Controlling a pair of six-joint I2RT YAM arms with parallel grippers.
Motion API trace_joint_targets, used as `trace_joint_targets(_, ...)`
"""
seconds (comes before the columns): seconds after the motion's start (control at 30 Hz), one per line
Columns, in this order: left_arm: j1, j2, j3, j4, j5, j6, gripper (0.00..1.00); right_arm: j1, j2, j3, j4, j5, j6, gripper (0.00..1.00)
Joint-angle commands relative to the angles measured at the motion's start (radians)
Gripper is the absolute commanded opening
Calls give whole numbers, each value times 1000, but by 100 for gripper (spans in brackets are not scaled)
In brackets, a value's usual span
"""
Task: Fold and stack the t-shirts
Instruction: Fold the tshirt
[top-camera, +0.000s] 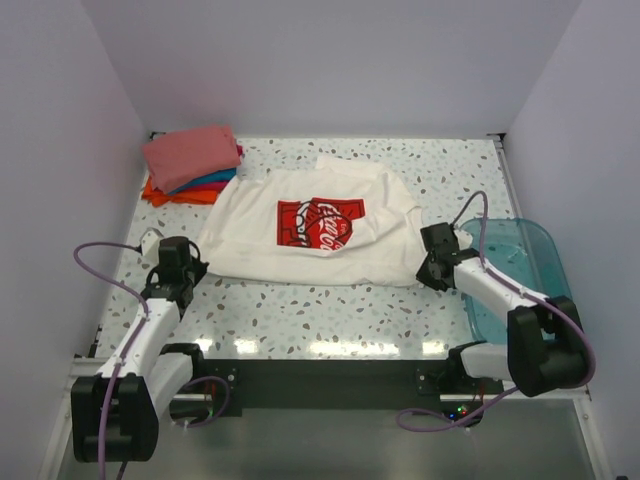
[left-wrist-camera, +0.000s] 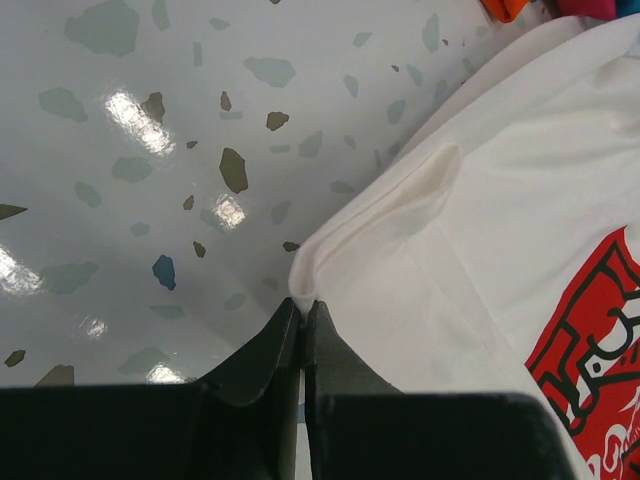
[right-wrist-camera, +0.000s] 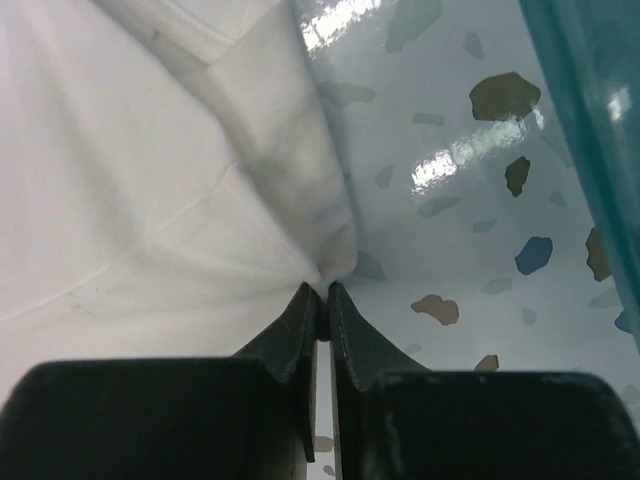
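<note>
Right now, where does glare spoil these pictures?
Top external view: lamp reflections streak the glossy speckled table along its near edge. Left wrist view: glare patches, white red-printed cloth t-shirt sharp. Right wrist view: glare beside the translucent teal plastic bin.

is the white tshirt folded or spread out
Spread out: the white t-shirt lies flat on the table, red print up, with the left gripper and right gripper each pinching its near edge.

We see a translucent teal plastic bin (top-camera: 540, 255) standing at the right edge of the white, speckled worktop (top-camera: 330, 305), toward its near corner. Plain pale walls (top-camera: 330, 60) enclose three sides.
</note>
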Motion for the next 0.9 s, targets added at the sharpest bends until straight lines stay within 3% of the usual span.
trace_joint_targets(0.0, 9, -3, 52, 7, -15, 38, 0, -21, -16, 50, 31, 57, -19, 3)
trace_joint_targets(0.13, 9, -37, 124, -34, -6, 71, 0, -30, -107, 138, -66, 50, -90, 0)
trace_joint_targets(0.27, 12, -110, 224, -120, -17, 131, 0, -59, -297, 253, -236, 58, -150, 0)
trace_joint_targets(0.43, 17, -213, 435, -229, 16, 173, 0, -93, -447, 538, -420, 40, -203, 0)
trace_joint_targets(0.63, 15, -193, 710, -264, 71, 183, 0, -93, -395, 883, -472, 18, -248, 0)
trace_joint_targets(0.87, 15, 53, 874, -137, 190, 168, 0, -93, -182, 1058, -359, -28, -315, 0)
